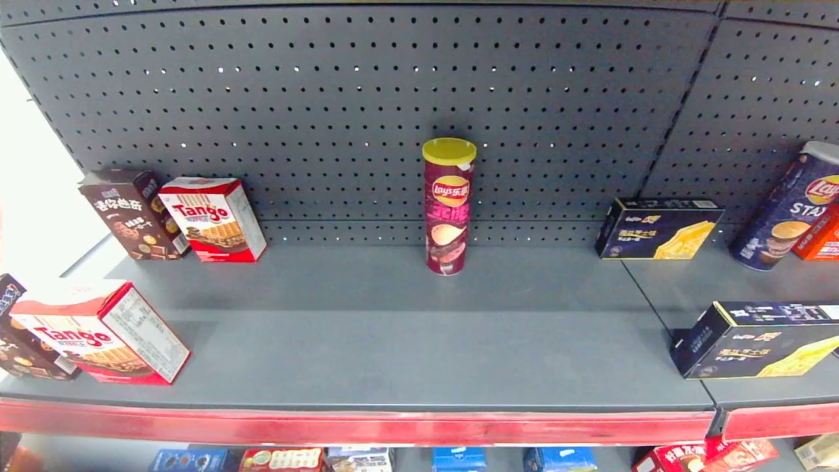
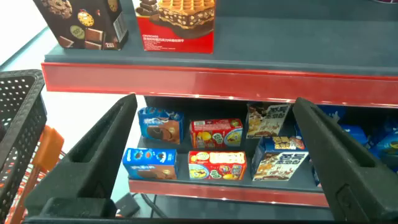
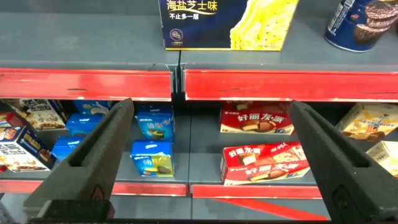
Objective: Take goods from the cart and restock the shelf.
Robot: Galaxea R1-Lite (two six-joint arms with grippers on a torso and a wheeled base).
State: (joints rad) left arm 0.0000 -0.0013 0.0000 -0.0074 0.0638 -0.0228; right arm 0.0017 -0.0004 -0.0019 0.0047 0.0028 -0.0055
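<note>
A maroon chip can (image 1: 448,206) with a yellow lid stands upright at the back middle of the grey shelf (image 1: 393,347). In the left wrist view my left gripper (image 2: 217,171) is open and holds nothing, in front of the lower shelves, with the black cart basket (image 2: 18,124) beside it. My right gripper (image 3: 214,168) is also open and holds nothing, facing the shelf's red front strip (image 3: 286,84) and the boxes below it.
Red and brown wafer boxes (image 1: 213,219) (image 1: 98,331) sit at the shelf's left. Dark blue boxes (image 1: 659,229) (image 1: 754,339) and a blue can (image 1: 790,206) are on the right. Lower shelves hold cookie boxes (image 2: 214,149) and red boxes (image 3: 261,163).
</note>
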